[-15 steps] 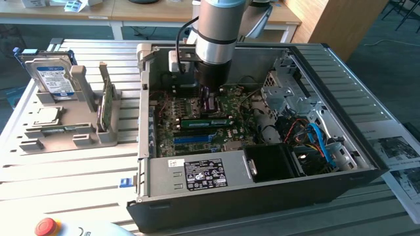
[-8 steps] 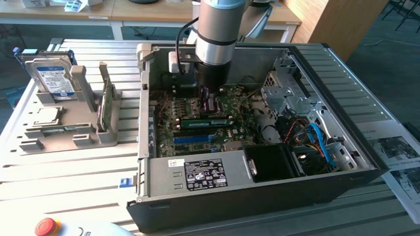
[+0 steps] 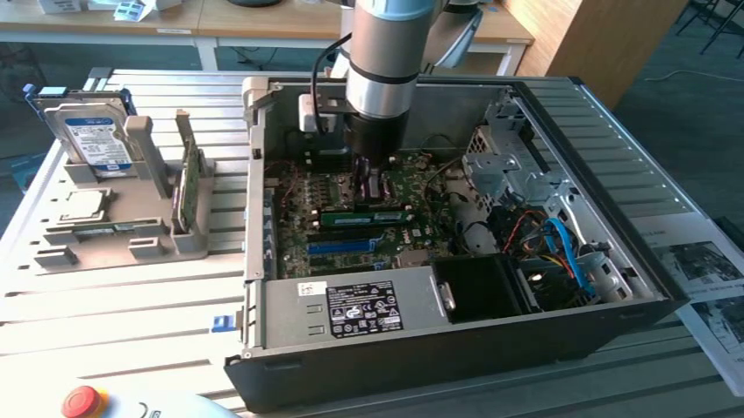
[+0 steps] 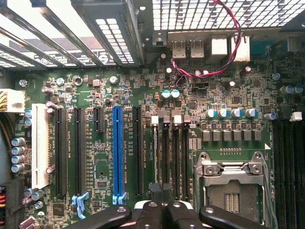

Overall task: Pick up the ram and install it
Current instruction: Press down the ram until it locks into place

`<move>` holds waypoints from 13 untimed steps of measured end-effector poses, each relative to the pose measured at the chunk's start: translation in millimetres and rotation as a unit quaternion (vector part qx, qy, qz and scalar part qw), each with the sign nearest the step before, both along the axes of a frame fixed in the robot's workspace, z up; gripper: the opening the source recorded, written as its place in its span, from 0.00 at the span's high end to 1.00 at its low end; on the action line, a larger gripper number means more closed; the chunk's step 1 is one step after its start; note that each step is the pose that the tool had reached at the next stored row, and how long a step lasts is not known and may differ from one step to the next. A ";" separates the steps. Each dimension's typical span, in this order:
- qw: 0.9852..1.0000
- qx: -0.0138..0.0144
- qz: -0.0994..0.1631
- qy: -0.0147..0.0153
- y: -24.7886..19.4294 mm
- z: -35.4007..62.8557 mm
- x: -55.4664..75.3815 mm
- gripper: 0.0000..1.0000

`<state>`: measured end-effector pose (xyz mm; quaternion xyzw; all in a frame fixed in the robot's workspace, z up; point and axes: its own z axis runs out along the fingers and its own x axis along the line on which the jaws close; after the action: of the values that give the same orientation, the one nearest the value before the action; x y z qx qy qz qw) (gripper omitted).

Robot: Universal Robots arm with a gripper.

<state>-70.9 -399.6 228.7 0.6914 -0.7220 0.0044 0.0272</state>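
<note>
Our gripper (image 4: 159,210) has its jaws together above the memory slots (image 4: 169,157). We judge that pressing the ram (image 3: 362,214) straight down and evenly seats it best

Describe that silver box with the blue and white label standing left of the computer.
The hard drive is a boxy slab that looks like silver metal, with a blue-white label on its broad face. It stands upright on edge in a slot of the grey holder, outside the open computer case, on the exterior view's left.

Ram (image 3: 365,212): long narrow green stick, standing on edge in motherboard slot.
</note>
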 end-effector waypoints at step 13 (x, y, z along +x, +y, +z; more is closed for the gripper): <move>1.000 0.000 0.000 0.000 0.0 -2.6 -0.4 0.90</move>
<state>-71.4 -399.6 226.0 0.6914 -0.7220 0.0044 0.0272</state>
